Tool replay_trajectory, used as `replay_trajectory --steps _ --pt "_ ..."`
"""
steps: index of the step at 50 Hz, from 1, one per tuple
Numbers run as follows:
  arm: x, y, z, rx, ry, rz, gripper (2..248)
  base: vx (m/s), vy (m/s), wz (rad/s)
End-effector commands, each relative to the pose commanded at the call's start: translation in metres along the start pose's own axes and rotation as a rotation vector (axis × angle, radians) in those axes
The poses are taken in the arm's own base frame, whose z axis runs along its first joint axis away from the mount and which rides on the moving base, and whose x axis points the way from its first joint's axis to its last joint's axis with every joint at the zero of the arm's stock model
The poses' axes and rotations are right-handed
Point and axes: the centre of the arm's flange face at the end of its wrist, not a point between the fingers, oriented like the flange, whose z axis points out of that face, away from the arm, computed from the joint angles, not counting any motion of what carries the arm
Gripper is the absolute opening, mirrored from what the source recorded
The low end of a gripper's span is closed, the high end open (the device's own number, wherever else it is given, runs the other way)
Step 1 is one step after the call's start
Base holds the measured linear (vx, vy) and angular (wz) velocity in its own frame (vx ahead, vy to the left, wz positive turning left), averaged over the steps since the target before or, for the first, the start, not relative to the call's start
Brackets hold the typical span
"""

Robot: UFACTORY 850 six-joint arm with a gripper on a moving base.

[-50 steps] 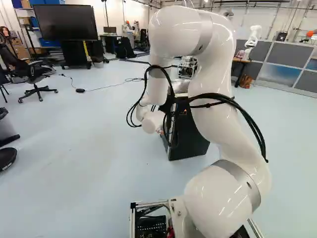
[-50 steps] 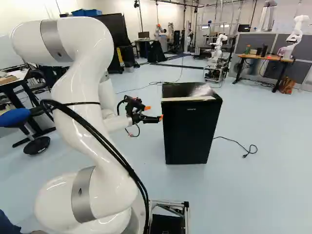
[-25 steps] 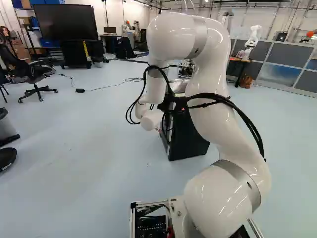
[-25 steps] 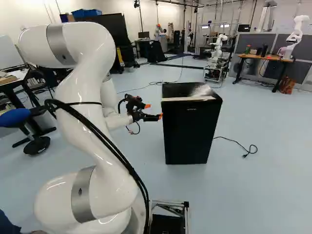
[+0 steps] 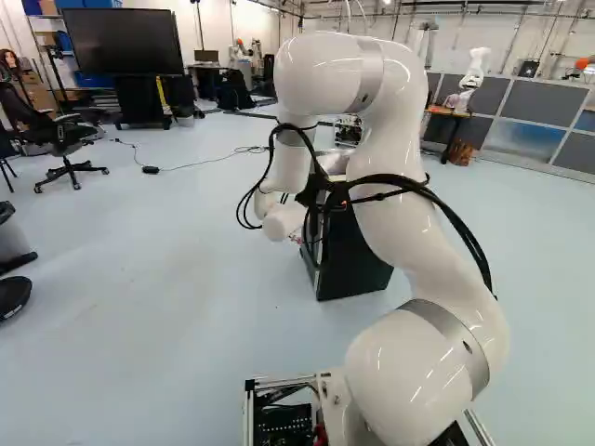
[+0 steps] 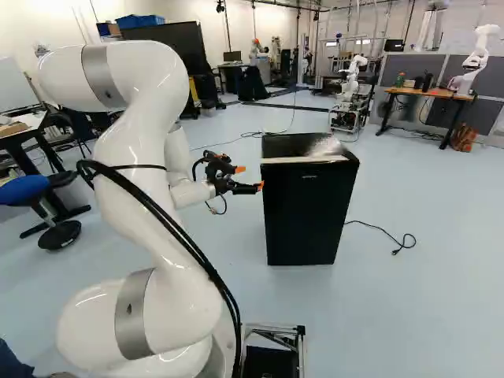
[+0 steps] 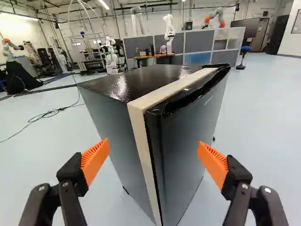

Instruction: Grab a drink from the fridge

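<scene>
Got the claw [image 6: 250, 178] spread pretty wide, orange pads [image 7: 96, 157] and all, pointing at a corner of the fridge [image 6: 309, 206] just ahead. Looks black, stands upright on the floor [image 6: 394, 315], with a pale strip [image 7: 142, 141] wedged between door [image 7: 193, 136] and body [image 7: 110, 127], plus a cable [image 6: 383, 230] snaking off to one side.

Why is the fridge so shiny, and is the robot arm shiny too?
Wrist view: two bright glare patches on top of the fridge, probably lamplight bouncing off its glossy black. Right base view: pale glare up there too. Both base views: small glints on the smooth white arm.
</scene>
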Motion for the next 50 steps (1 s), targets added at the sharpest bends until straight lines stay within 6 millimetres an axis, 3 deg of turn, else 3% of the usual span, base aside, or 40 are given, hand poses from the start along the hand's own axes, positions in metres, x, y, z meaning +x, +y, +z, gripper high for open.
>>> replay_trajectory --steps 50 --pt "0.003 0.003 0.015 -0.066 0.029 0.024 247 0.0 0.0 0.0"
